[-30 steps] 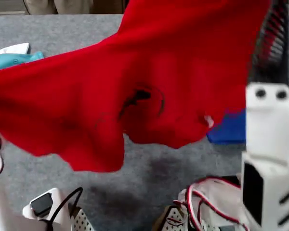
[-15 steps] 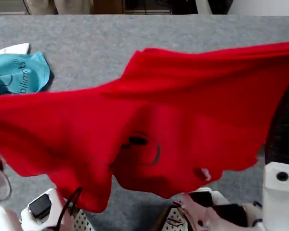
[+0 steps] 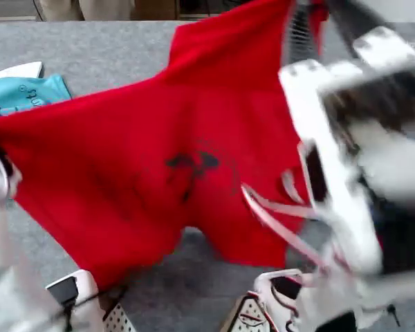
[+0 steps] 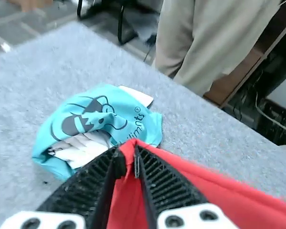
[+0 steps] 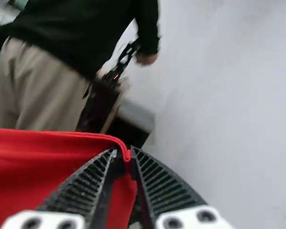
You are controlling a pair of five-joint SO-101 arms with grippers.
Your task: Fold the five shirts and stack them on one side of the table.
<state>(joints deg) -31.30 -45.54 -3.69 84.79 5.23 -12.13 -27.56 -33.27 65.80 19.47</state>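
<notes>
Left gripper (image 4: 127,152) and right gripper (image 5: 124,155) each stayed clamped on a red shirt (image 3: 145,159) edge, holding it spread above the table (image 3: 111,48). Since the earlier frame, its right corner had swung from 3 to 1 o'clock. Teal shirt (image 3: 24,93) lay at 10 o'clock.

My overhead cam looks down over the table (image 3: 124,48) toward 12 o'clock. Wrist cams ride tight behind the left gripper (image 4: 127,151), facing the table, and the right gripper (image 5: 124,153), facing a wall (image 5: 229,95). All three catch the red shirt (image 3: 159,159).
</notes>
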